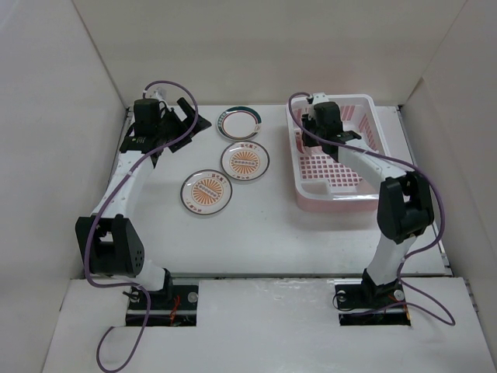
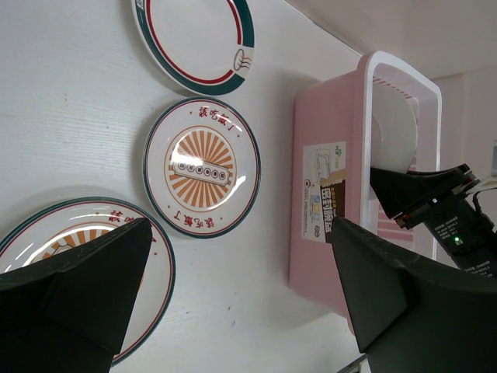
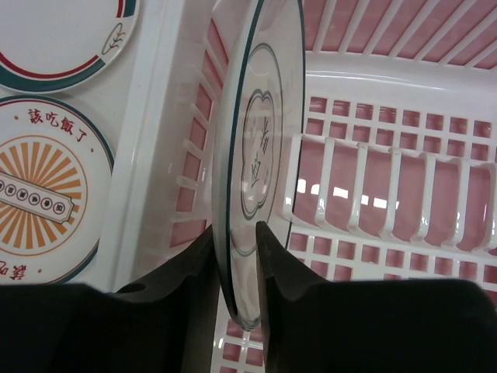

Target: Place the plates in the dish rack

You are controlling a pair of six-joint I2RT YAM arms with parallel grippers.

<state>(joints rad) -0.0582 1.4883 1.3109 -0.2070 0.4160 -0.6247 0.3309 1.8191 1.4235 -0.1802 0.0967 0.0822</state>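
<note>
Your right gripper (image 3: 237,233) has a finger on each side of the ringed plate (image 3: 260,132), low on its rim. The wrist view does not settle whether the fingers are pinching it or letting go, so treat that as unknown. The plate stands on edge inside the rack (image 3: 404,78), close to its left wall with the dividers beside it. Judge that one as good as loaded once you see it stand alone.

Your left gripper (image 2: 241,233) hangs wide apart with nothing in it, above the table (image 1: 272,233). Three plates lie flat there, well apart from the rack: the rimmed plate (image 1: 238,123), the far sunburst plate (image 1: 245,160) and the near sunburst plate (image 1: 206,191). So you have one of four in, three left.
</note>
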